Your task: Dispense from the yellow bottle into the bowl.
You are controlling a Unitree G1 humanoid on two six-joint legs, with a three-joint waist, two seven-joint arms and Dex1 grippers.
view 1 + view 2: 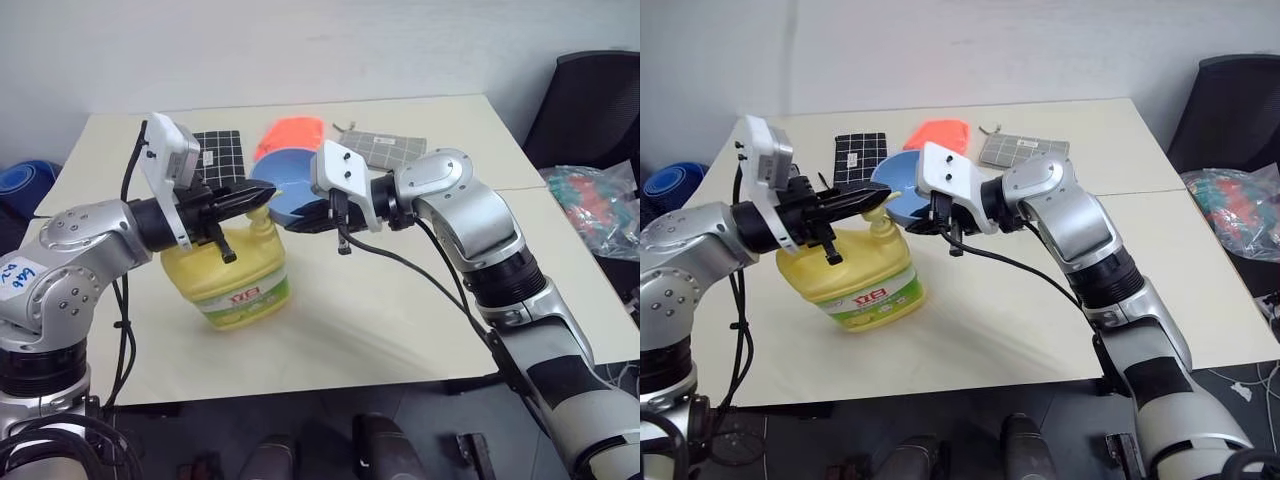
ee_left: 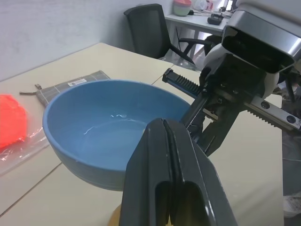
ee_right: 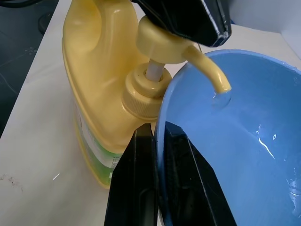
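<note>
Now bowl clamped in right pincer.

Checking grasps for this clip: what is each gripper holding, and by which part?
The right gripper pinches the bowl by its rim, tilted under the bottle's spout. The left gripper, shut, holds nothing; it rests on the pump top.

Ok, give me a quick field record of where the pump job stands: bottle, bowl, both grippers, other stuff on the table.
yellow bottle: upright on the table, pump spout over the bowl's rim
bowl: light blue, held tilted at the spout, a few drops inside
left gripper: shut, resting on top of the pump head
right gripper: shut on the bowl's rim
behind: black grid mat, orange item, grey cloth
</note>
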